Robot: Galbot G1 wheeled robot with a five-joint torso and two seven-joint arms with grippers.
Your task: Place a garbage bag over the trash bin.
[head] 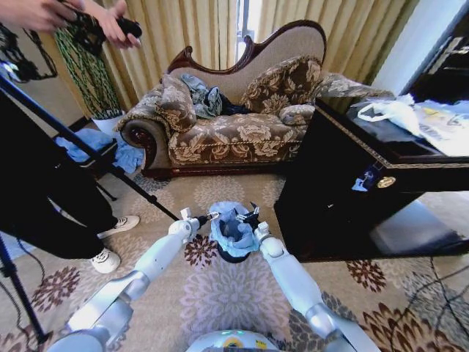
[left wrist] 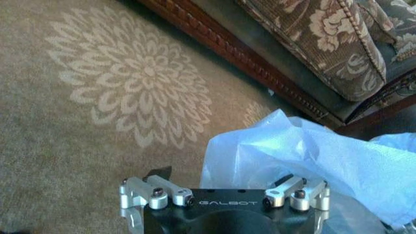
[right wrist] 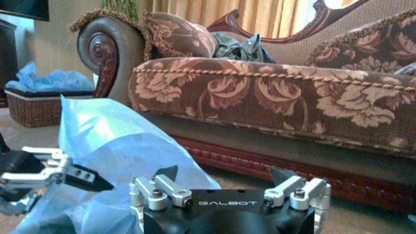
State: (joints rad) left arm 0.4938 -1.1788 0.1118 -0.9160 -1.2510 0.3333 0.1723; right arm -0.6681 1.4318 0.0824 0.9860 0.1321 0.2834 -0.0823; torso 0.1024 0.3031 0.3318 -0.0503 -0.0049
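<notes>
The garbage bag (head: pixel 231 226), pale blue and crinkly, is bunched over the top of the small black trash bin (head: pixel 233 256) on the carpet in front of me. My left gripper (head: pixel 208 218) is at the bag's left edge and my right gripper (head: pixel 251 216) is at its right edge. In the left wrist view the left gripper (left wrist: pixel 221 175) is open, and the garbage bag (left wrist: pixel 305 156) rises against one of its fingers. In the right wrist view the right gripper (right wrist: pixel 224 173) is open beside the garbage bag (right wrist: pixel 117 141), with the left gripper (right wrist: pixel 62 175) across the bag.
A floral sofa (head: pixel 234 125) stands behind the bin. A black cabinet (head: pixel 366 183) is close on the right. A person's legs (head: pixel 44 198) and a tripod leg (head: pixel 95 158) are on the left. A wicker basket (right wrist: pixel 39 105) with blue plastic sits by the sofa's end.
</notes>
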